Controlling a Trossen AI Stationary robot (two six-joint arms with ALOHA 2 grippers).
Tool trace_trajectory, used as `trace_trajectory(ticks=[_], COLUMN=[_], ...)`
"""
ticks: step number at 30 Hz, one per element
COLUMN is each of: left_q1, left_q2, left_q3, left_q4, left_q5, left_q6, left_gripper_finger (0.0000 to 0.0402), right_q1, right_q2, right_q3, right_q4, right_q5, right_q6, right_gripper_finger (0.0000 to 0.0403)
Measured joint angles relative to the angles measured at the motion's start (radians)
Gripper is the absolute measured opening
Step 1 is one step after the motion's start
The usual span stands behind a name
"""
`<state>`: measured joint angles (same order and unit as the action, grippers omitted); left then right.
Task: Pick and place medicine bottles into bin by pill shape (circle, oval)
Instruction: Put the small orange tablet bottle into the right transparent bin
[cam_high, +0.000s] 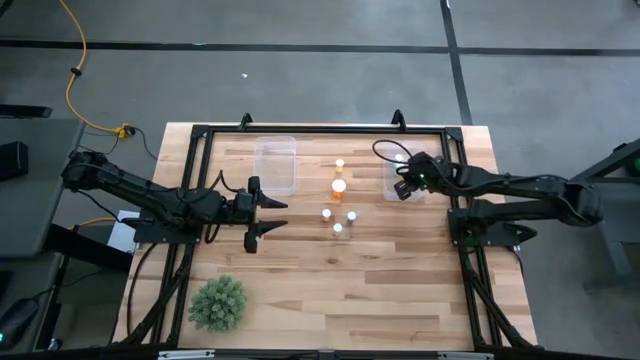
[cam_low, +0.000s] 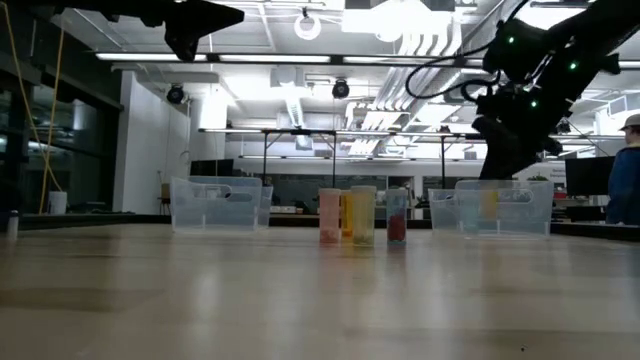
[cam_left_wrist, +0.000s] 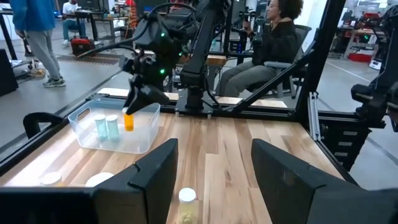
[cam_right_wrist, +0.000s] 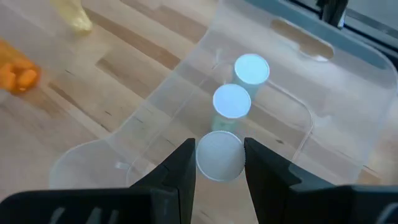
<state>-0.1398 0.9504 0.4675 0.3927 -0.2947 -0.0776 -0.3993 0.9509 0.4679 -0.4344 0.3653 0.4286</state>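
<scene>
Several small white-capped bottles (cam_high: 339, 186) stand upright on the middle of the wooden table. My right gripper (cam_right_wrist: 219, 144) hangs over the clear bin (cam_high: 405, 178) at the far right, shut on an orange bottle (cam_left_wrist: 128, 121). Two pale greenish bottles (cam_right_wrist: 231, 99) stand on the bin's floor just beyond it. My left gripper (cam_high: 268, 215) waits open and level above the table's left half. A white-capped bottle (cam_left_wrist: 186, 199) stands on the table ahead of the left gripper's fingers, untouched. My right gripper pinches the orange bottle by its white cap (cam_right_wrist: 211, 163) between its two fingers. The fingers slant down from above. The bottle hangs upright below them, inside the bin's walls. Whether its bottom touches the bin's floor I cannot tell.
A second clear bin (cam_high: 275, 165) stands at the far left of the table. A green spiky plant (cam_high: 218, 302) sits near the front left corner. Black rails (cam_high: 320, 128) frame the table. A seated person (cam_left_wrist: 273, 43) shows in the room beyond.
</scene>
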Motion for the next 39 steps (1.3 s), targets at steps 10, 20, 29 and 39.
trace_trajectory(ticks=[10,20,29,39], left_q1=[0.0,0.0,0.0,0.0], left_q2=[0.0,0.0,0.0,0.0], left_q3=[0.0,0.0,0.0,0.0], left_q4=[-0.003,-0.004,-0.006,-0.007], left_q5=[0.0,0.0,0.0,0.0], left_q6=[-0.001,-0.001,-0.009,-0.016], left_gripper_finger=[0.0195,0.0195,0.0195,0.0195], right_q1=[0.0,0.0,0.0,0.0], right_q2=[0.123,0.136,0.136,0.136], right_q3=[0.0,0.0,0.0,0.0], right_q4=[0.128,0.128,0.126,0.125], right_q5=[-0.008,-0.003,-0.018,-0.018], right_q6=[0.0,0.0,0.009,0.007], right_gripper_finger=[0.0103,0.0103,0.0118,0.0174])
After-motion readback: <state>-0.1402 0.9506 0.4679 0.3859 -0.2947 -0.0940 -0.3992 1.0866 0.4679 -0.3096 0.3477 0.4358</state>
